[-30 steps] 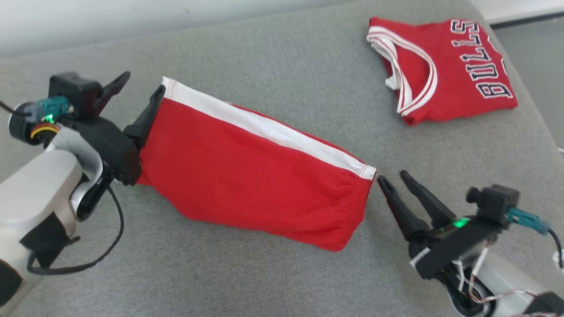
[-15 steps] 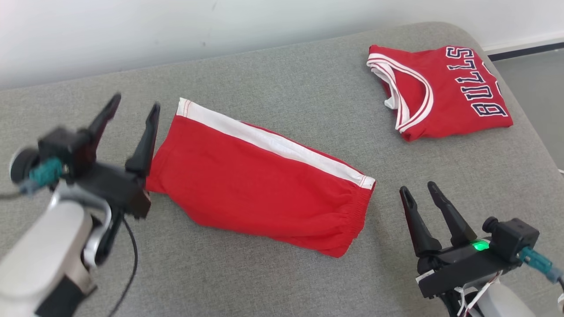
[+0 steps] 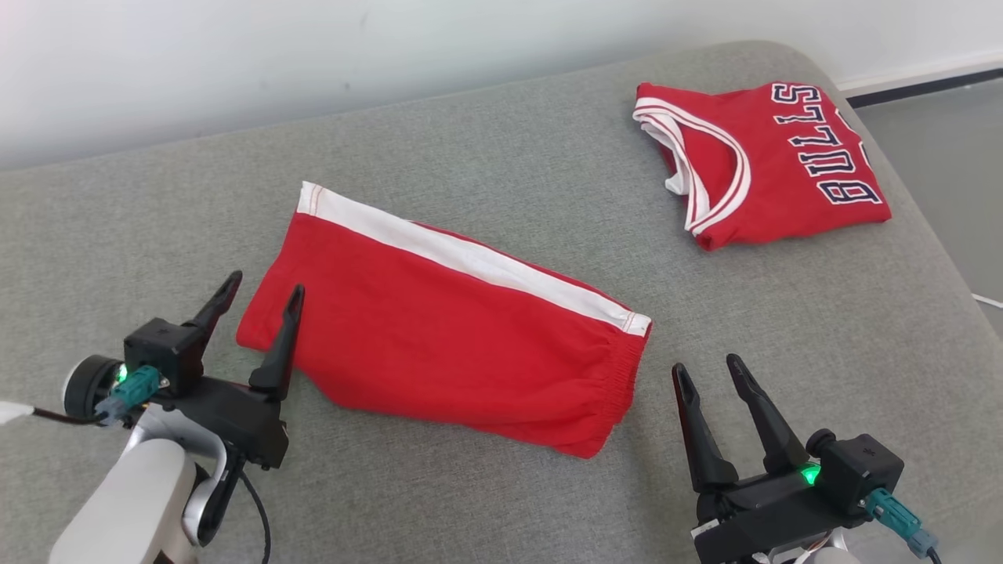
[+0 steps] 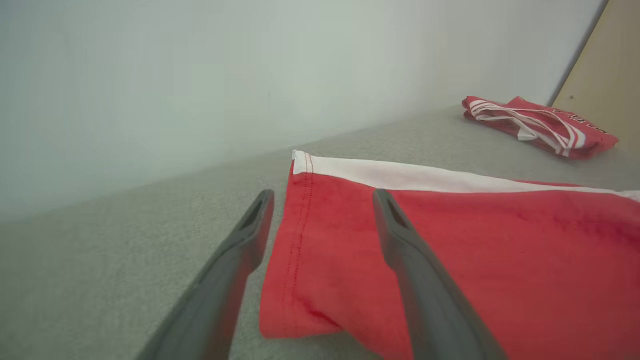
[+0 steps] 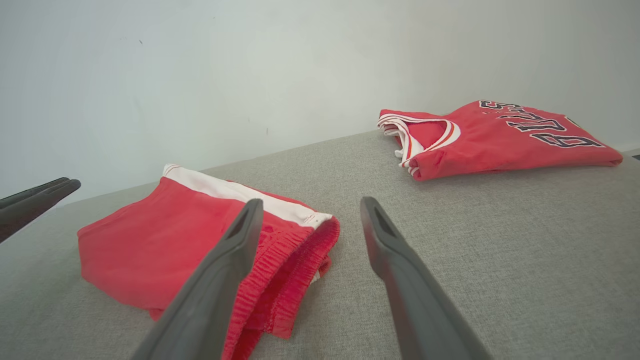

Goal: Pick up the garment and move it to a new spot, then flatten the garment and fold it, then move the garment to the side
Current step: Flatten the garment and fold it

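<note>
Left gripper (image 3: 266,283) and right gripper (image 3: 706,363), jaws apart, are flanking the garment (image 3: 447,329) at 8 and 4 o'clock; a single-layer pinch is probably risking unfolding.

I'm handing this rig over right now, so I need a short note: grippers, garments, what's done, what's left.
Left gripper: open, empty, fingers either side of the hem edge of the red shorts.
Right gripper: open, empty, just short of the waistband end.
Shorts: folded flat, mid grey cushion. Bulls jersey: folded, far right.
Done: folding, by the look of it.
Left: probably moving the shorts aside.
</note>
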